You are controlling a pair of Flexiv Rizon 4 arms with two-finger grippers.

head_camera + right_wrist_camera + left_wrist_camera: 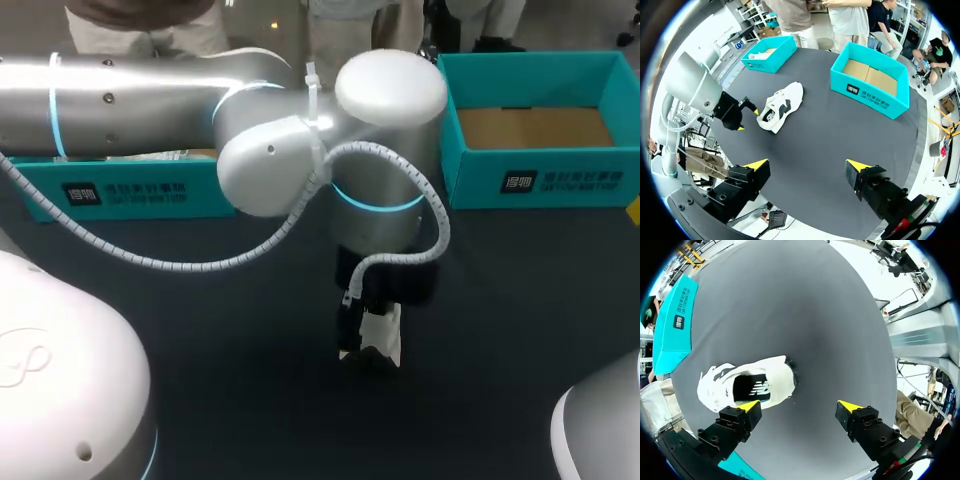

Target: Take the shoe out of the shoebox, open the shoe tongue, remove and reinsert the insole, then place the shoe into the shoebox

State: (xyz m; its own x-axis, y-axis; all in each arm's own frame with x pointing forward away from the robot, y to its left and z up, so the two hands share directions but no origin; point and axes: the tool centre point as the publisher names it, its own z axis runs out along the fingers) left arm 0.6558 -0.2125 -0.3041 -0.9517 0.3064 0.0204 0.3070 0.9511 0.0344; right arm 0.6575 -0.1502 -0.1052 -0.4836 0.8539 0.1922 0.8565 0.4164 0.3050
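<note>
White shoe (pixel 742 385) on table (pixel 830 330), just beside spread L hand (pixel 799 406).

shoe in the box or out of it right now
Out: the white shoe lies on the dark table, apart from the open teal shoebox and the other teal box.
</note>
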